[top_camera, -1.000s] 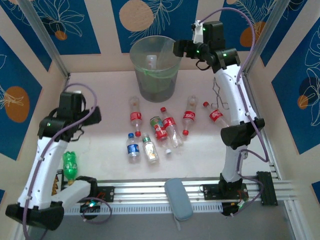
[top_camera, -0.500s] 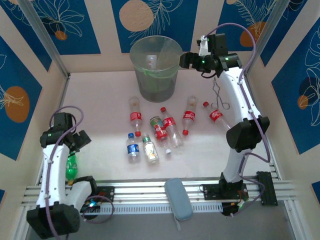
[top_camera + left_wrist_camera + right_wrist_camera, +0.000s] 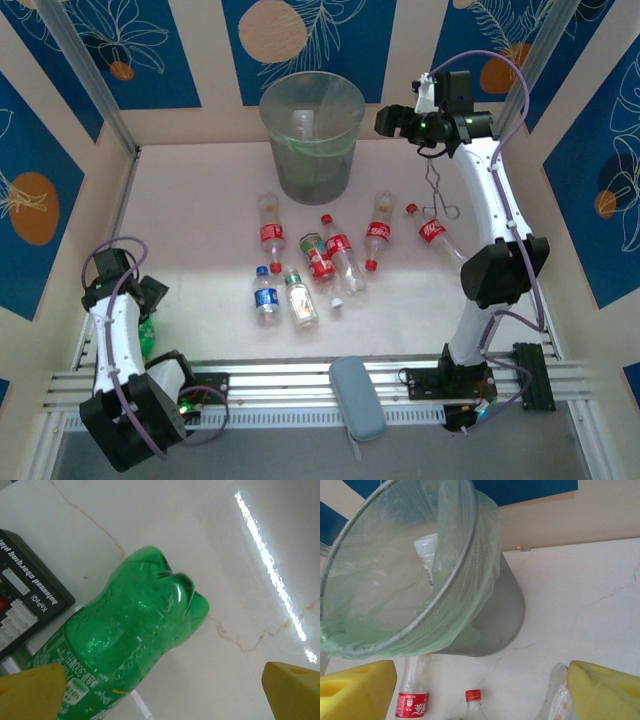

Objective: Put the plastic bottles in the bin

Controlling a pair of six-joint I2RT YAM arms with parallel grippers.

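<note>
You had the left claw (image 3: 160, 695) spread wide over a green bottle (image 3: 125, 650). It lay on its side on the desk (image 3: 240, 555), base pointing away from the claw, well apart from the bin (image 3: 312, 135). The right claw (image 3: 480, 692) stood apart beside the bin. The other bottles (image 3: 322, 262) lay before the bin, long axes mostly toward it.

- Left arm (image 3: 113, 335): white links, black joints, a purple cable looping along it.
- Right arm (image 3: 487, 190): the same colours.
- Fingers (image 3: 292, 690): yellow pads.

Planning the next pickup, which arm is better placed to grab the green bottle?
Left. The left gripper, open, hangs directly over the green bottle; the right gripper is open too, but far off beside the bin.
</note>
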